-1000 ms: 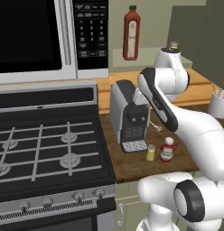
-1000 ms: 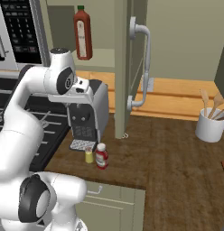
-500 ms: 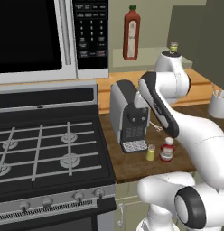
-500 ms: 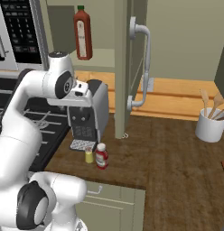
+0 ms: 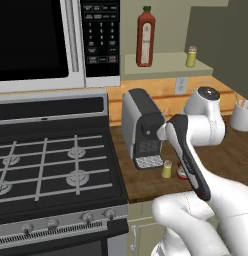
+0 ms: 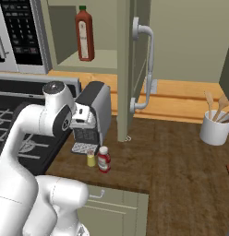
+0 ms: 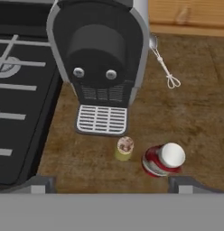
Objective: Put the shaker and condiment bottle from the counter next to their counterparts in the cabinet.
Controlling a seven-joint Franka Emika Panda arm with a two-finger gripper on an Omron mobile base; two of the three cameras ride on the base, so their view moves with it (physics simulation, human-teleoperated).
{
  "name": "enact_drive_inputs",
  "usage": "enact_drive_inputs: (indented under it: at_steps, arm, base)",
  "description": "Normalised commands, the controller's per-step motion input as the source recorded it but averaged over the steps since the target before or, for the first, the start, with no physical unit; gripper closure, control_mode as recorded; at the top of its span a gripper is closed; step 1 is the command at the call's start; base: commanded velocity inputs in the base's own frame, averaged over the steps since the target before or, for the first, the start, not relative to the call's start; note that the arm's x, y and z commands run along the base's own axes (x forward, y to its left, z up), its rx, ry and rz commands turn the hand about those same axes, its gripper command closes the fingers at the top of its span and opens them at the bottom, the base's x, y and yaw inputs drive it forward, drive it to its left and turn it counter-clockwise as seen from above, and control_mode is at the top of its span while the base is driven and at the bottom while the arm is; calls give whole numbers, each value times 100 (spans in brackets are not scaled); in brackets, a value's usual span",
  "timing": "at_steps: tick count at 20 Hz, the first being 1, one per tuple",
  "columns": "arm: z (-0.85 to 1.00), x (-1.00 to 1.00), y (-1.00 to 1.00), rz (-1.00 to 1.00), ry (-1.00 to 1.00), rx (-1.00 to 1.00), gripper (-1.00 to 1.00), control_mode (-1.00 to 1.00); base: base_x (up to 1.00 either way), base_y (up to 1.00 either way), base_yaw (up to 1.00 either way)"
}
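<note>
On the counter (image 5: 146, 187), left base view: a grey-and-black coffee machine (image 5: 142, 127) stands against the backsplash, beside the gas stove (image 5: 51, 165). The shaker (image 5: 167, 169) stands upright just in front of the machine's drip tray, with the condiment bottle (image 5: 182, 172) just to its right, mostly hidden behind the white forearm. Up in the cabinet (image 5: 168, 64), the tall red sauce bottle (image 5: 145, 37) and the twin yellow shaker (image 5: 191, 57) stand upright on the shelf, well apart. A white utensil holder (image 5: 242, 114) sits at the right edge. The microwave (image 5: 46, 42) hangs above the stove.

Right base view: shaker (image 6: 91, 159) and condiment bottle (image 6: 104, 159) stand side by side, close but apart, in front of the coffee machine (image 6: 91, 117). Both upright, long axes vertical. The open cabinet door (image 6: 130, 69) with its pale handle hangs edge-on between the shelf and the right part of the counter. The utensil holder (image 6: 216, 128) holds wooden spoons. The tall sauce bottle (image 6: 84, 34) is on the shelf.

Hand view, looking straight down: gripper (image 7: 111, 185) fingertips spread wide at the bottom corners, holding nothing. The shaker (image 7: 124, 148) and condiment bottle (image 7: 163, 159) show cap-on, lying just above the line between the tips, the shaker nearly midway, the bottle nearer the right-hand tip. A small spoon (image 7: 163, 65) lies on the counter beside the coffee machine (image 7: 99, 67).
</note>
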Motion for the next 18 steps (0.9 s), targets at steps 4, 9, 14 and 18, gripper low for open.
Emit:
enact_drive_inputs:
  at_steps: [4,9,14,18]
  arm:
    - [-45,-40,-16,0,-25,0,-100,-100]
    - [-20,-30,-24,0,-29,2,-100,-100]
    - [-10,-6,-24,1,-18,3,-100,-100]
    - [-77,0,-6,5,-33,0,-100,-100]
  base:
    - [0,0,0]
    - [0,0,0]
    - [0,0,0]
    - [0,0,0]
